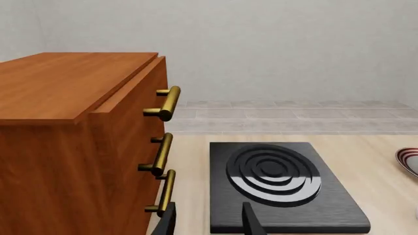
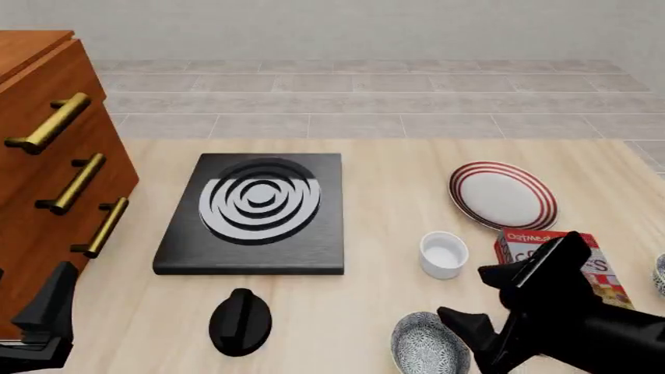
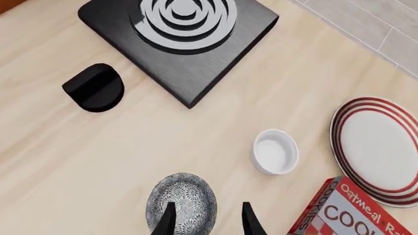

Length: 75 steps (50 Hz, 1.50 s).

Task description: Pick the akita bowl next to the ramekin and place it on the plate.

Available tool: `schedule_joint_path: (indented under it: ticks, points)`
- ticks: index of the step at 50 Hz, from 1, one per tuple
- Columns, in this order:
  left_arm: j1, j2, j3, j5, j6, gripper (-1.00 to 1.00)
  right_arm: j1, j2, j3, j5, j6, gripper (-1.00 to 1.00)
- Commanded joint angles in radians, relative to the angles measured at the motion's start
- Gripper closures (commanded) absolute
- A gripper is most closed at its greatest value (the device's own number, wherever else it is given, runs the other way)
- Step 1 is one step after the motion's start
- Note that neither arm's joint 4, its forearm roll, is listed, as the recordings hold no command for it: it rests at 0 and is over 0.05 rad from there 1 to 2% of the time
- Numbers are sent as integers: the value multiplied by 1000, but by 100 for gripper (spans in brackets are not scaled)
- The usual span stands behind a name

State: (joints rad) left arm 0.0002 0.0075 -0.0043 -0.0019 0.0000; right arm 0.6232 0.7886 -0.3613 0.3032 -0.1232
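Note:
The akita bowl, speckled grey with a dark rim, sits near the table's front edge. Just beyond it stands the white ramekin. The red-striped plate lies farther back to the right, and its edge shows in the left wrist view. My right gripper hangs open over the bowl's right side, one finger above the bowl's inside and the other outside the rim. My left gripper is open and holds nothing, at the front left beside the cabinet.
A black burner slab with grey rings lies mid-table. A black knob lies in front of it. A red cookie box lies right of the ramekin. A wooden drawer cabinet with brass handles fills the left side.

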Motion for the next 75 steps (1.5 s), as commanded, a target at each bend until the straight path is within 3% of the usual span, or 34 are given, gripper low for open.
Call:
schedule_joint_path:
  ticks: [1, 22, 57, 75]
  points:
    - [0, 0, 0, 0, 0, -100, -5, 84, 3, -55, -8, -100]
    - [0, 0, 0, 0, 0, -100, -25, 211, 31, -156, -16, -100]
    - [0, 0, 0, 0, 0, -100, -67, 206, 120, -164, -64, -100]
    - [0, 0, 0, 0, 0, -100, -78, 284, 135, -231, -77, -100]
